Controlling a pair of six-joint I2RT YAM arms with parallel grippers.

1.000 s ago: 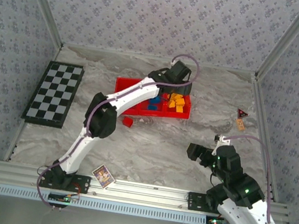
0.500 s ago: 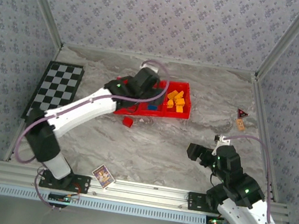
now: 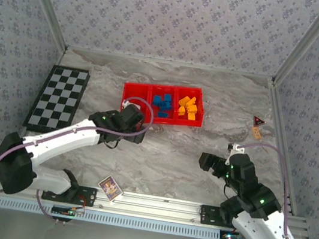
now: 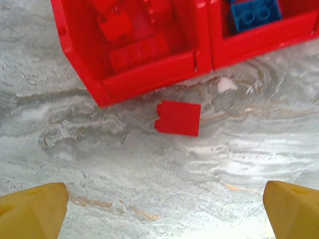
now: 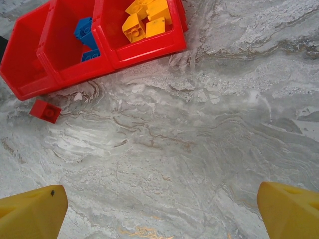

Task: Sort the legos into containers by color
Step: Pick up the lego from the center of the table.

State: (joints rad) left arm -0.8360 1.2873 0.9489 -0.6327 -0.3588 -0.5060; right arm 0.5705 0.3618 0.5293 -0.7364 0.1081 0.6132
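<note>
The red tray (image 3: pixel 152 86) lies at the back middle of the table. Its left compartment (image 4: pixel 149 74) holds red legos (image 4: pixel 114 25), the middle one blue legos (image 5: pixel 84 30) and the right one orange-yellow legos (image 5: pixel 147 20). One loose red lego (image 4: pixel 178 118) lies on the table just in front of the left compartment, also in the right wrist view (image 5: pixel 45 110). My left gripper (image 3: pixel 134 126) hovers over it, open and empty (image 4: pixel 162 214). Far to the right my right gripper (image 3: pixel 204 161) stands open and empty above bare table (image 5: pixel 159 214).
A black-and-white checkered board (image 3: pixel 58 98) lies at the left edge. A small picture card (image 3: pixel 110 187) sits near the left arm's base. A small red triangle piece (image 3: pixel 259 121) lies by the right wall. Patterned walls enclose the table.
My left arm swung from over the tray's right side leftward and back toward me, ending in front of the tray above the loose red lego. The right arm stayed put.
</note>
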